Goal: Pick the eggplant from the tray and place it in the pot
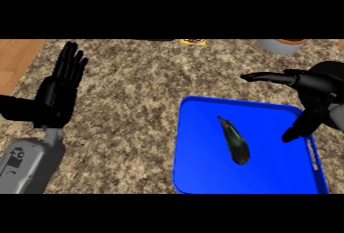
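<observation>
- At the far left a strip of wooden floor shows past the left edge of the speckled stone table.
- The left hand rests near that left edge, fingers straight and pointing up, holding nothing; its grey forearm comes in from the lower left corner.
- Between this hand and the tray lies a wide stretch of bare table running from the far edge to the near one.
- At the far edge, a small yellow object is cut off by the frame; what it is cannot be told.
- The blue tray sits right of centre, its near side reaching the lower edge of the view.
- The eggplant lies in the tray's middle, dark and slim, stem end pointing away, with bare tray all round it.
- A grey pot stands at the far right edge, well apart from the tray, only partly in view.
- The right hand hovers over the tray's far right corner, spread open and holding nothing: one finger points left, another reaches down over the tray's right rim, apart from the eggplant.
</observation>
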Robot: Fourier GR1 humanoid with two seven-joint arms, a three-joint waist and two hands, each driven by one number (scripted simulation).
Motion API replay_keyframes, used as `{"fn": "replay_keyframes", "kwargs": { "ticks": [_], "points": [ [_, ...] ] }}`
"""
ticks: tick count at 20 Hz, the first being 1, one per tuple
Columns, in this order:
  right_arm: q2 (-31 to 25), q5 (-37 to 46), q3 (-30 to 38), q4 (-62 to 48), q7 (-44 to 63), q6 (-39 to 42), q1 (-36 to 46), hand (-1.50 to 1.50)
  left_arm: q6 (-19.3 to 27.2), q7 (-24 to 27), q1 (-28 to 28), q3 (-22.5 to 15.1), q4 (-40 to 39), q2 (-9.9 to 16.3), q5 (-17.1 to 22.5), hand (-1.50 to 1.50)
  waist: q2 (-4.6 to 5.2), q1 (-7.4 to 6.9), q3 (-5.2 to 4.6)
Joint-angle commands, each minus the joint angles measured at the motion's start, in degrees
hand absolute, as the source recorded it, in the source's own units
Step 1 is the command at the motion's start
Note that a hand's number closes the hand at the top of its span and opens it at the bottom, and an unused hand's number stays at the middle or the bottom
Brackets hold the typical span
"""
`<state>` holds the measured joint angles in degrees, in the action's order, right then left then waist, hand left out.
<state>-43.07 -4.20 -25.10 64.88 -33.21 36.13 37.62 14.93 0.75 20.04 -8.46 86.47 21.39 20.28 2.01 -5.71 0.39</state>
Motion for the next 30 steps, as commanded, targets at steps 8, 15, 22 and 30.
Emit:
{"fn": "replay_keyframes", "kwargs": {
  "ticks": [8,15,22,30],
  "points": [
    [3.3,17.0,-14.4,-11.6,-16.4,1.9,10.1,-1.5,-0.3,0.1,1.1,1.9,-2.9,-0.1,-0.3,0.0,-0.88,2.04,-0.29],
    [10.0,21.4,-20.8,-19.9,-16.7,-1.6,12.1,-1.5,-0.5,-0.2,0.1,2.4,-1.9,-0.4,-0.7,0.0,-1.16,3.05,-0.32],
    [10.9,24.2,-23.8,-27.4,-25.3,-5.7,12.8,-1.5,-1.3,1.8,-4.7,2.9,0.1,-0.9,-1.1,0.0,-1.4,3.44,-0.34],
    [15.8,24.0,-24.1,-26.7,-24.3,-7.9,12.6,-1.5,-0.6,2.0,-3.5,3.4,-1.9,-2.4,-3.0,0.0,-1.77,5.01,-0.38]
  ]
}}
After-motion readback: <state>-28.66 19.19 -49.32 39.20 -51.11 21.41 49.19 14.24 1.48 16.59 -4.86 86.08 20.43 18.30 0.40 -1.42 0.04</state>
